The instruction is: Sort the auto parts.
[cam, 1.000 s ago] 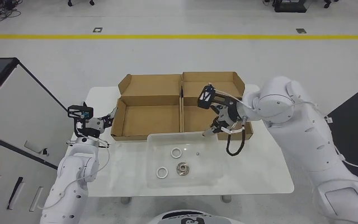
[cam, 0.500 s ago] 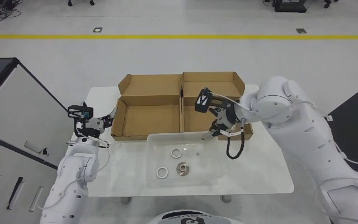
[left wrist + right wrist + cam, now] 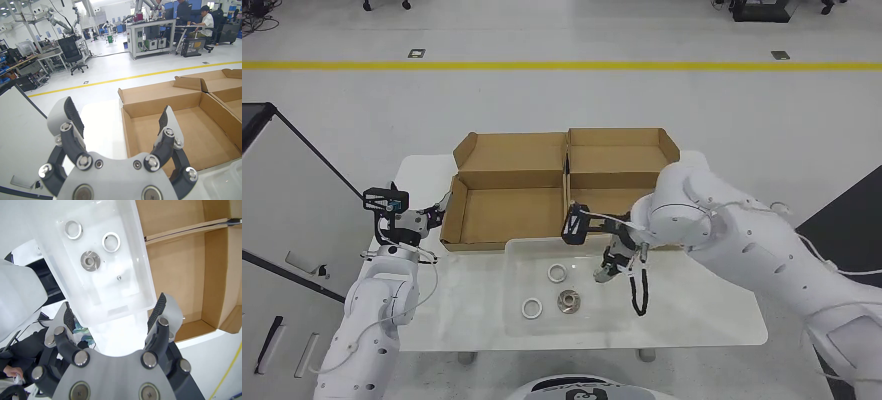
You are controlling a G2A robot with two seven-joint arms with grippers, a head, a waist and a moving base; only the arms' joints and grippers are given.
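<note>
A clear plastic bin (image 3: 614, 312) stands at the table's front middle. Inside lie two metal rings (image 3: 557, 271) (image 3: 532, 308), a flanged metal hub (image 3: 568, 300) and a small screw (image 3: 118, 277). The right wrist view shows the same rings (image 3: 73, 229) (image 3: 111, 241) and the hub (image 3: 90, 261) in the bin (image 3: 143, 275). My right gripper (image 3: 607, 270) (image 3: 113, 308) hangs open over the bin's right part, holding nothing. At the table's left edge my left gripper (image 3: 437, 215) (image 3: 118, 111) is open and bare, facing the left cardboard box (image 3: 179, 128).
Two open cardboard boxes (image 3: 510, 212) (image 3: 617, 170) sit side by side behind the bin, flaps raised at the back. Bare white table (image 3: 712, 300) lies right of the bin. A grey panel (image 3: 282, 190) leans left of the table.
My right arm has swung from above the right cardboard box leftward and toward the front, down over the bin. The left arm has kept still.
</note>
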